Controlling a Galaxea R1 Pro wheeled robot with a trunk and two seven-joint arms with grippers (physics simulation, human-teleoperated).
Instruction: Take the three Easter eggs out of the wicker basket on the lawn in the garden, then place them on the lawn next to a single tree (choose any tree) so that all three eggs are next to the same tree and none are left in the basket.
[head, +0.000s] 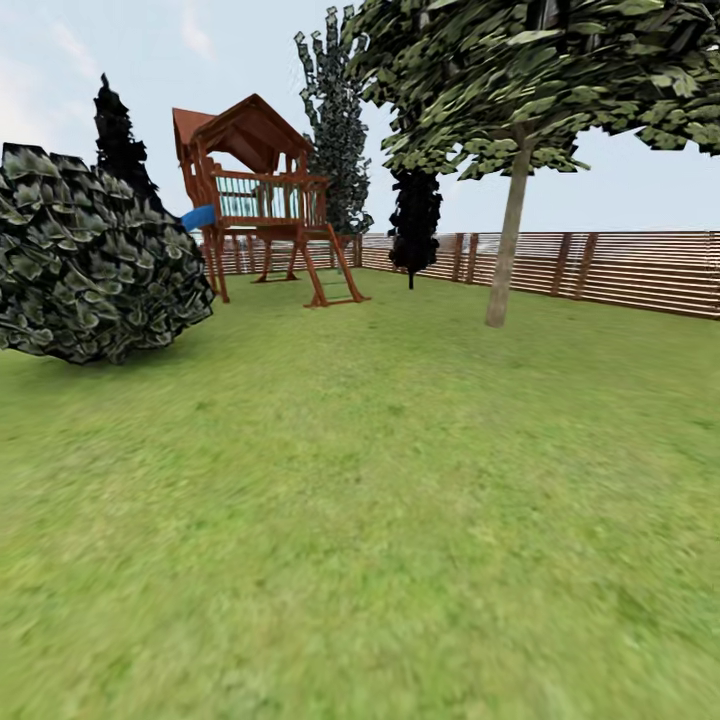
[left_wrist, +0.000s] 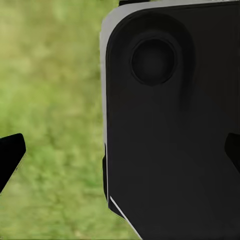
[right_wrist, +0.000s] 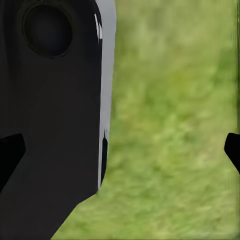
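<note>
The lawn (head: 380, 520) spreads across the foreground up to a fence (head: 620, 270) along the far side. A tree (head: 508, 245) stands right of centre before the fence. A play tower (head: 262, 195) stands left of it, with a conifer (head: 414, 225) between them, and a bush (head: 90, 265) at far left.

A fenced back garden is shown. Flat green lawn (head: 380, 520) is bounded by a brown slatted wooden fence (head: 620, 268). A wooden playhouse (head: 262, 195) with ladder and blue slide is seen at the back. A pale-trunked tree (head: 508, 235), a dark conifer (head: 414, 220) and a leafy bush (head: 90, 260) are noted under open sky.
</note>
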